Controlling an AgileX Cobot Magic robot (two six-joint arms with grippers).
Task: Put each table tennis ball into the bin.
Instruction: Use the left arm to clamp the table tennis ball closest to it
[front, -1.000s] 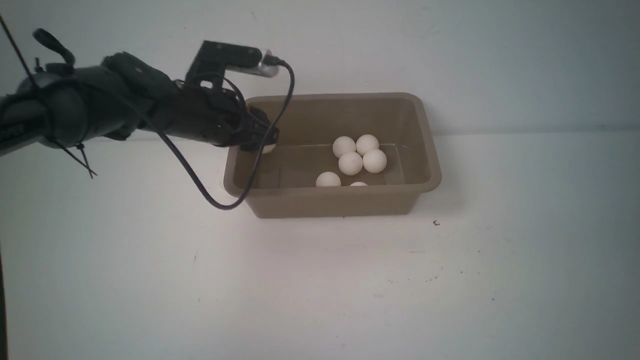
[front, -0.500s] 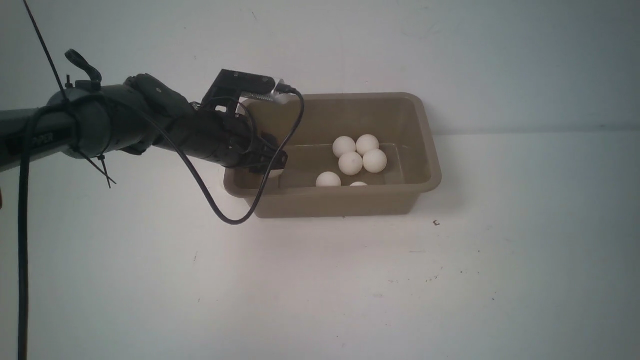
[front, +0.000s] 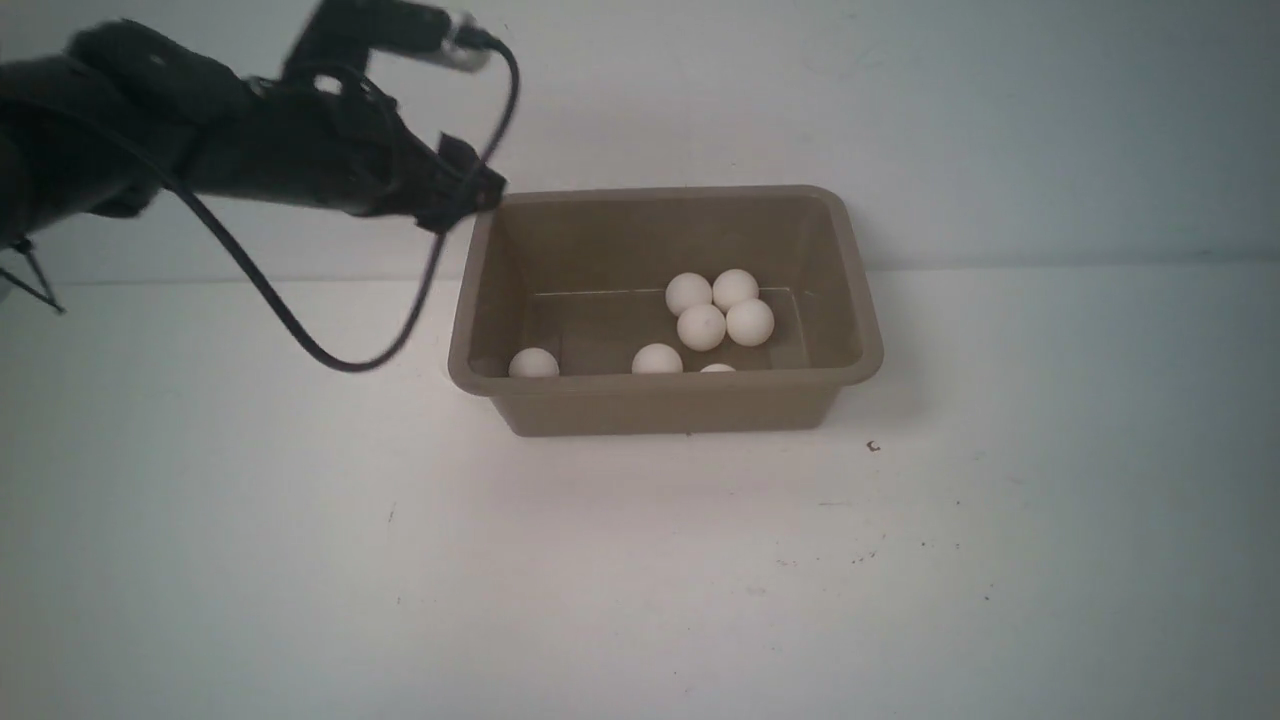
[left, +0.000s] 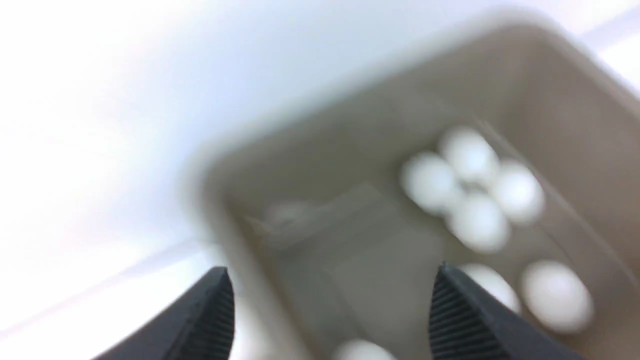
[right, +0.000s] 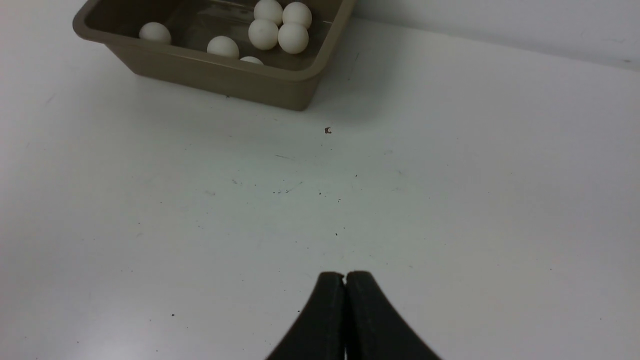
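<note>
Front view has the left end effector (front: 478, 195) hanging above the left end of the bin (front: 660, 408). Its jaws are spread wide and empty, so this looks to me like the release step. I count seven table tennis balls (front: 701, 327) inside and none on the desk (front: 640, 580). Next it must find any ball outside. Only the right wrist view shows the right end effector (right: 345, 281), pinched shut on nothing, well back from the bin. Left wrist view is blurred.
</note>
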